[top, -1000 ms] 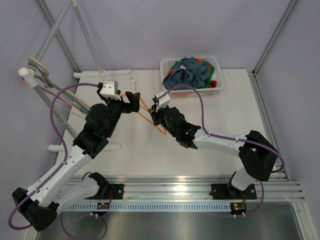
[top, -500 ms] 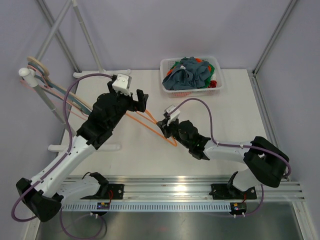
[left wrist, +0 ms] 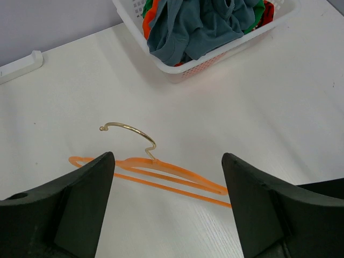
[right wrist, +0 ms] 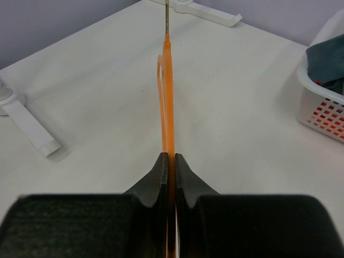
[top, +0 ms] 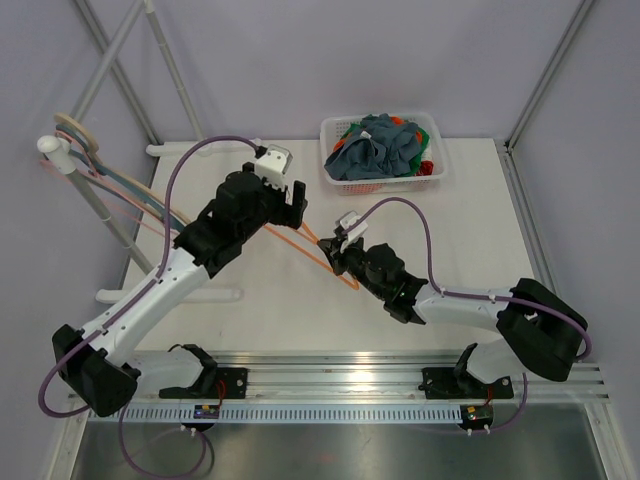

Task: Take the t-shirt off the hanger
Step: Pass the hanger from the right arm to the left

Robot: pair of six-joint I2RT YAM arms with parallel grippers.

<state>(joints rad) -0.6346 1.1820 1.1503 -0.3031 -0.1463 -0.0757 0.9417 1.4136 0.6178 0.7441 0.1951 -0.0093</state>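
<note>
Overhead, the white worktop [top: 480,230] has open room on its right half and along the near edge. The far edge is taken up by a white basket [top: 437,172] of clothes, and the left edge by a clothes rack [top: 75,150] whose white feet reach onto the surface. The blue-grey t-shirt [top: 378,145] lies crumpled on top of the heap in that basket, well apart from both arms. The orange hanger [top: 322,258] is bare and runs diagonally above the middle of the worktop. The right pincer [top: 340,248] is closed tight on the hanger's near-right end. The left pincer [top: 290,205] hangs over the hanger's far-left part with its jaws spread wide and nothing in them. From the left wrist, the hanger [left wrist: 172,173] shows between the two dark fingers of the left pincer [left wrist: 166,161], held up well above the surface. That view shows the brass hook [left wrist: 129,126] curling towards the back wall, with the t-shirt [left wrist: 204,27] spilling over the basket wall [left wrist: 215,56] beyond. The right wrist view shows what the overhead view hides: both pads of the right pincer [right wrist: 167,161] press on the thin orange bar [right wrist: 167,107], seen edge-on and running straight away from the camera, with a rack foot [right wrist: 32,129] off to one side.
</note>
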